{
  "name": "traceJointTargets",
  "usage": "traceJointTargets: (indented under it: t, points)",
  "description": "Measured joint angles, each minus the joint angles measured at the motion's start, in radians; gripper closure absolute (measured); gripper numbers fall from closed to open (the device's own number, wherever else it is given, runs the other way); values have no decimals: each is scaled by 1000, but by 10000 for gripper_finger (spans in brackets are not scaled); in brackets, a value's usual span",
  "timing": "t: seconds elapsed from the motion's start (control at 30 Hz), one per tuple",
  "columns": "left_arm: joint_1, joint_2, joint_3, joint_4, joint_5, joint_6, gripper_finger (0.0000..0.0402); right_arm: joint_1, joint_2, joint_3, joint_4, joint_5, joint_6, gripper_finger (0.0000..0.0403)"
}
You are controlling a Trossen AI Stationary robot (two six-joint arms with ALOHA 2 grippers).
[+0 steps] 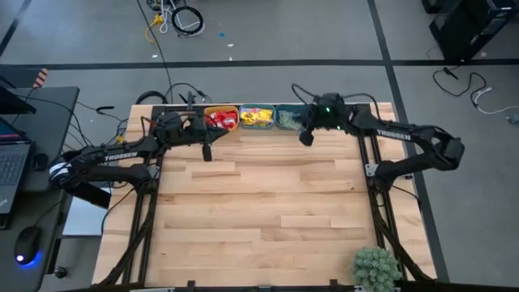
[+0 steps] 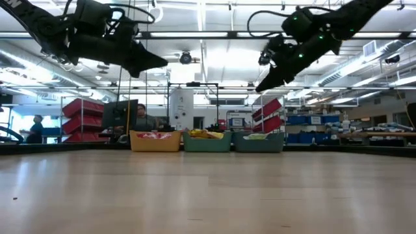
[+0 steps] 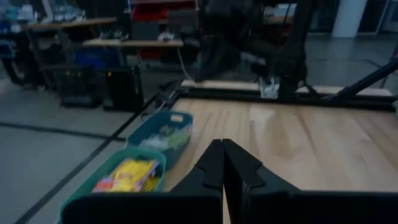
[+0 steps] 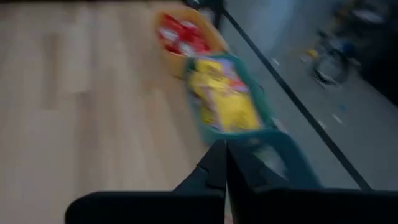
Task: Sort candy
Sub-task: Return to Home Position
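The candy lies sorted in three small bowls in a row at the table's far edge. Red packets (image 1: pixel 220 120) fill the orange bowl (image 2: pixel 155 140). Yellow packets (image 1: pixel 256 118) fill the middle teal bowl (image 4: pixel 261 106). Pale packets (image 1: pixel 286 119) fill the right teal bowl (image 2: pixel 259 141). My left gripper (image 1: pixel 206 152) hangs shut and level in the air just nearside of the orange bowl, holding nothing. My right gripper (image 1: pixel 306 138) is shut too, slanting down above the table beside the right teal bowl, and holds nothing.
Bare wooden tabletop (image 1: pixel 259 211) spreads between the bowls and the near edge. A small green plant (image 1: pixel 375 266) stands at the near right corner. A desk with a laptop and mouse (image 1: pixel 27 241) lies left of the table. People (image 2: pixel 140 118) sit in the room behind.
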Motion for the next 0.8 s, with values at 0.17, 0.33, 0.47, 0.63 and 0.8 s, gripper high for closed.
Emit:
traceJointTargets:
  t: [0.17, 0.33, 0.47, 0.63, 0.8]
  points:
    - [-35, -1, 0, 32, -1, -1, 402, 70, -65, -141, 185, -80, 19, 403]
    - [-55, -1, 0, 45, -1, 0, 402, 157, -109, -257, 376, -79, 74, 403]
    - [-63, -1, 0, 58, -1, 7, 402, 256, -127, -357, 568, -30, 114, 403]
    - [-63, -1, 0, 58, -1, 7, 402, 391, -151, -443, 689, 154, 131, 403]
    - [-63, -1, 0, 59, -1, 11, 402, 481, -217, -489, 686, 199, 132, 403]
